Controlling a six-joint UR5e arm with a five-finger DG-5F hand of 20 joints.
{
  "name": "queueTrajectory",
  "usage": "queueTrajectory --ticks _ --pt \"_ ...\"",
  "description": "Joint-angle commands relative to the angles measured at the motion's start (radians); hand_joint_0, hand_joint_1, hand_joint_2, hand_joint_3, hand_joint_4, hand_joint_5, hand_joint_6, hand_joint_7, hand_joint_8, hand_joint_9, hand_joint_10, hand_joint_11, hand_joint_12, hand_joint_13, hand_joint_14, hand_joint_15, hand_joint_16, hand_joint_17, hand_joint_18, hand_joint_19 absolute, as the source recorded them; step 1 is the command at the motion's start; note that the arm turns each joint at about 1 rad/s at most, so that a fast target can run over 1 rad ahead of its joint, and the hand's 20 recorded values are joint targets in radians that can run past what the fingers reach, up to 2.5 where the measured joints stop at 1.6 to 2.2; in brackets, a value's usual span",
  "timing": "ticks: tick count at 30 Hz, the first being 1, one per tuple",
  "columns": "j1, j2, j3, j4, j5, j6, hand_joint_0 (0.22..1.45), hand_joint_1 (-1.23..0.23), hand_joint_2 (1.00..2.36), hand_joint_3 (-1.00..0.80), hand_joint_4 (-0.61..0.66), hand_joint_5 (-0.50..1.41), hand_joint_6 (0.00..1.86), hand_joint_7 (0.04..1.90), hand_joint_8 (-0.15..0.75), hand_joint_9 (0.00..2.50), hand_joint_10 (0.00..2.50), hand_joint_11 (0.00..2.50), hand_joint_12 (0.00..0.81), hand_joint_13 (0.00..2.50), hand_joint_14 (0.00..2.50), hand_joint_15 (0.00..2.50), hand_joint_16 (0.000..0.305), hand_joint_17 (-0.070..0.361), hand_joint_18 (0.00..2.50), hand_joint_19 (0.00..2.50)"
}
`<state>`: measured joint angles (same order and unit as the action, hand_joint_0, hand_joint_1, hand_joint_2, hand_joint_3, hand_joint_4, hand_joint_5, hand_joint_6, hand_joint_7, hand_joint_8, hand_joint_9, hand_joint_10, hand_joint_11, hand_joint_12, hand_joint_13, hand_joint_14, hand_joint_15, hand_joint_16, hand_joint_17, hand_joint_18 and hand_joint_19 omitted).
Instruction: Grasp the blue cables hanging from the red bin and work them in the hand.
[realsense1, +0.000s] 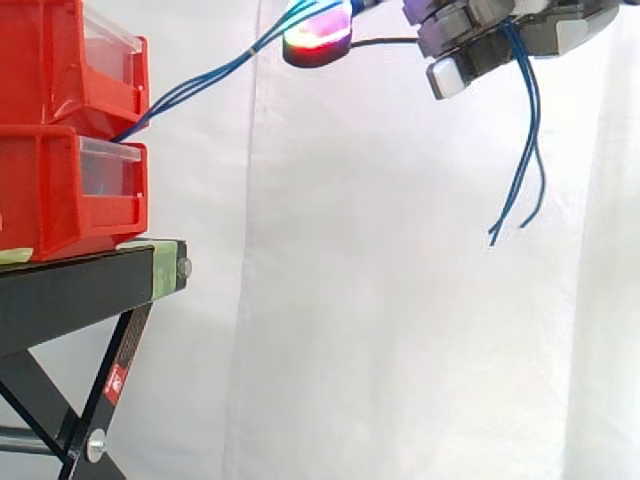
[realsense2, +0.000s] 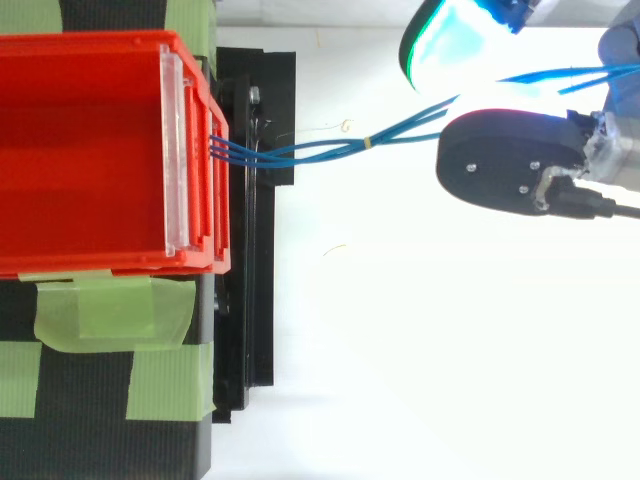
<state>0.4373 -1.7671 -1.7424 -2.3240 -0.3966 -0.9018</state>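
Note:
Several thin blue cables (realsense1: 200, 80) run from between the stacked red bins (realsense1: 60, 130) up and to the right, pulled taut into my hand (realsense1: 500, 35) at the top of the side view. The hand is shut on the cables, which pass between a red-glowing fingertip (realsense1: 318, 40) and the other fingers. Their loose ends (realsense1: 525, 170) hang down below the palm. From above, the cables (realsense2: 330, 148) leave the front of the lower red bin (realsense2: 90, 150) and go right between a cyan-glowing pad (realsense2: 460, 45) and a black finger (realsense2: 505, 165).
The bins stand on a black stand (realsense1: 90, 285) with green tape (realsense2: 110, 310) on its top. A white curtain hangs behind. Open room lies to the right of the stand, below the hand.

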Motion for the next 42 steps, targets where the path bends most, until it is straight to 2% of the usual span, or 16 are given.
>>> queueTrajectory --ticks 1,4,5,7,8,14,21,31,37,40,42 --pt "0.011 0.000 0.000 0.000 0.030 0.046 0.93 -0.60 1.02 -0.32 0.19 0.32 0.18 1.27 0.409 1.37 2.50 2.50 0.540 1.61 2.50 1.88 0.055 0.123 1.89 0.65" --pt "0.015 0.000 0.000 -0.002 0.038 0.064 0.94 -0.59 1.02 -0.21 0.20 0.32 0.17 1.26 0.397 1.37 2.50 2.50 0.539 1.61 2.50 1.90 0.056 0.127 1.92 0.62" --pt "0.017 0.000 0.001 -0.002 0.038 0.066 0.94 -0.59 1.02 -0.18 0.21 0.33 0.17 1.26 0.403 1.37 2.50 2.50 0.535 1.62 2.50 1.89 0.172 0.129 1.93 0.61" --pt "0.018 0.000 0.000 -0.002 0.038 0.067 0.94 -0.59 1.02 -0.18 0.21 0.34 0.15 1.27 0.397 1.36 2.50 2.50 0.542 1.62 2.50 1.88 0.171 0.128 1.93 0.62" --pt "0.020 0.002 0.000 -0.002 0.038 0.070 0.95 -0.59 1.02 -0.19 0.21 0.34 0.14 1.26 0.404 1.36 2.50 2.50 0.533 1.61 2.50 1.89 0.057 0.128 1.92 0.63" --pt "0.023 0.000 0.000 -0.005 0.061 0.101 0.94 -0.59 1.02 -0.15 0.21 0.36 0.08 1.28 0.405 1.33 2.50 2.50 0.547 1.61 2.50 1.90 0.058 0.131 1.91 0.63" --pt "0.038 0.000 0.000 -0.018 0.094 0.156 0.95 -0.60 1.02 -0.06 0.24 0.41 0.00 1.33 0.419 1.26 2.50 2.50 0.545 1.56 2.50 1.88 0.061 0.137 1.88 0.58" --pt "0.055 0.000 0.000 -0.023 0.117 0.175 0.91 -0.60 1.02 -0.37 0.24 0.40 0.00 1.33 0.439 1.22 2.50 2.50 0.551 1.52 2.50 1.88 0.056 0.125 1.80 0.63" --pt "0.067 0.000 0.000 -0.137 0.090 0.164 0.89 -0.60 1.02 -0.49 0.23 0.39 0.00 1.33 0.442 1.20 2.50 2.50 0.562 1.50 2.50 1.88 0.053 0.120 1.75 0.64" --pt "0.067 0.000 0.000 -0.230 0.036 0.164 0.88 -0.60 1.02 -0.51 0.22 0.39 0.00 1.34 0.446 1.20 2.50 2.50 0.561 1.49 2.50 1.88 0.052 0.118 1.74 0.68" --pt "0.063 0.002 0.000 -0.267 0.015 0.167 0.88 -0.60 1.02 -0.53 0.22 0.39 0.00 1.33 0.447 1.20 2.50 2.50 0.554 1.49 2.50 1.88 0.052 0.116 1.74 0.66"
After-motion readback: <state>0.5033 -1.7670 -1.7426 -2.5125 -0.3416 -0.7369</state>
